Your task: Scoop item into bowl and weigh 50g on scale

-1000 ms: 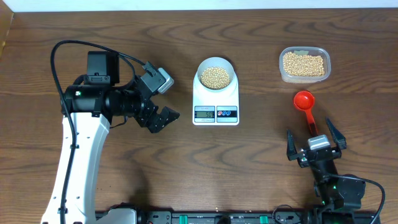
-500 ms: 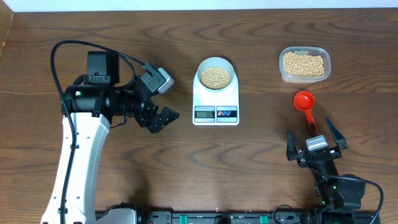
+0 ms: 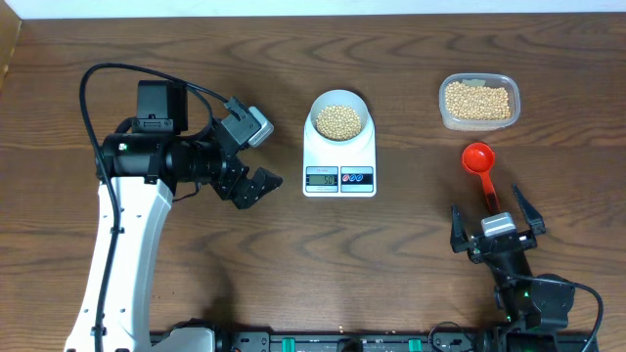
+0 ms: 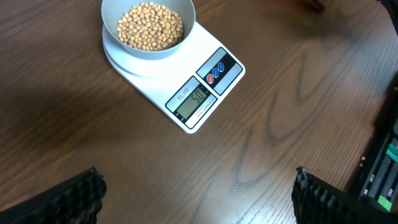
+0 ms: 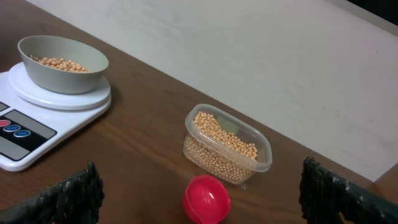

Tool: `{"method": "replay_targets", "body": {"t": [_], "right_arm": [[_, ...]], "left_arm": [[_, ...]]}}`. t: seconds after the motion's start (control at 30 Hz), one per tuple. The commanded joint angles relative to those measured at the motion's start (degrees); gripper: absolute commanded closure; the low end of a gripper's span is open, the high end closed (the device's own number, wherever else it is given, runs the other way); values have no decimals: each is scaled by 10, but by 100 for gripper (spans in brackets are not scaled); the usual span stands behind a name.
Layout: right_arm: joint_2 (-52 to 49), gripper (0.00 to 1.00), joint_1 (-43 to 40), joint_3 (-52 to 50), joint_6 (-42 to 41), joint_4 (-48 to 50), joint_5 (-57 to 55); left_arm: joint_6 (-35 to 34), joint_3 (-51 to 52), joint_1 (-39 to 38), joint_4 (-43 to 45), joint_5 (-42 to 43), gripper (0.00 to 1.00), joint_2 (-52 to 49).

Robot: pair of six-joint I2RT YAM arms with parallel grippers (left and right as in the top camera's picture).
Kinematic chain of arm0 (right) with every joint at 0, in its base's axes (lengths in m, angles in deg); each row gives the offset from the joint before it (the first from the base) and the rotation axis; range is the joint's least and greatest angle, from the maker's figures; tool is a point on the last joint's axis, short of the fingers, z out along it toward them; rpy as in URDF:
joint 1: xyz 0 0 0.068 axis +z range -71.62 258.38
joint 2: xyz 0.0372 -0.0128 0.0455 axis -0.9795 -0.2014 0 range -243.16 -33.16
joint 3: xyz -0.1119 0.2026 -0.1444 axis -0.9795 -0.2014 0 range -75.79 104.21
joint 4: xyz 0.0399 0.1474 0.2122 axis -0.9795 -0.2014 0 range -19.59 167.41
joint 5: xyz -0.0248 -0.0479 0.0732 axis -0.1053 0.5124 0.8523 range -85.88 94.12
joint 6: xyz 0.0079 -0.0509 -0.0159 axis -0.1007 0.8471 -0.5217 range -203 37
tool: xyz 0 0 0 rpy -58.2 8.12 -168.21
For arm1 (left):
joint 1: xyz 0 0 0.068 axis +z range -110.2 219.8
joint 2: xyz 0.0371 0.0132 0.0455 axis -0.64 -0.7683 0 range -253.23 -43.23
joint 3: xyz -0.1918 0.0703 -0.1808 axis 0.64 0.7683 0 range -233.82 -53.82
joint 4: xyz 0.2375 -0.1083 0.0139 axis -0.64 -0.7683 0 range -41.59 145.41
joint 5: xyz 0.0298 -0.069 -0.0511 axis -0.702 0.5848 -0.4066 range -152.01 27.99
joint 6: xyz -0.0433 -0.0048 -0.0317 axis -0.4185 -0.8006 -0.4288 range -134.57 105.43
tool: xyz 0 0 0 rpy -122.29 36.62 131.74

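The white bowl (image 3: 339, 118) sits on the white scale (image 3: 339, 156) at the table's middle and holds tan beans (image 3: 339, 120). The left wrist view shows the bowl (image 4: 148, 28), the beans (image 4: 150, 26) and the scale (image 4: 186, 87), its display reading about 50. My left gripper (image 3: 256, 186) is open and empty, just left of the scale; its fingers spread wide in its own view (image 4: 199, 193). My right gripper (image 3: 494, 220) is open and empty near the front right, its fingers on either side of the red scoop's handle; its own view (image 5: 199, 199) shows the bowl (image 5: 62, 62) and scale (image 5: 37, 118).
A clear plastic tub (image 3: 478, 101) of beans stands at the back right, also in the right wrist view (image 5: 227, 146). A red scoop (image 3: 479, 161) lies on the table in front of it, its cup empty (image 5: 206, 199). A pale wall runs behind the table.
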Motion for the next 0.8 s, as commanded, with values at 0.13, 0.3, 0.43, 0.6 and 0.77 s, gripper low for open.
{"method": "replay_targets", "body": {"t": [0.13,0.3,0.43,0.6,0.77], "right_arm": [[3,1,-3,-1,8,-3,-4],[3,1,-3,-1,8,-3,-4],[3,1,-3,-1,8,-5,-37],[3,1,-3,-1,-6,-5,-29],[2,1,-3,-1,-68,-6,-37]], "left_arm": [[10,-3,2,-2,7,2,6],[10,-3,2,-2,7,2,6],[10,-3,2,-2,7,2,6],[10,-3,2,-2,7,2,6],[10,-3,2,-2,7,2,6]]}}
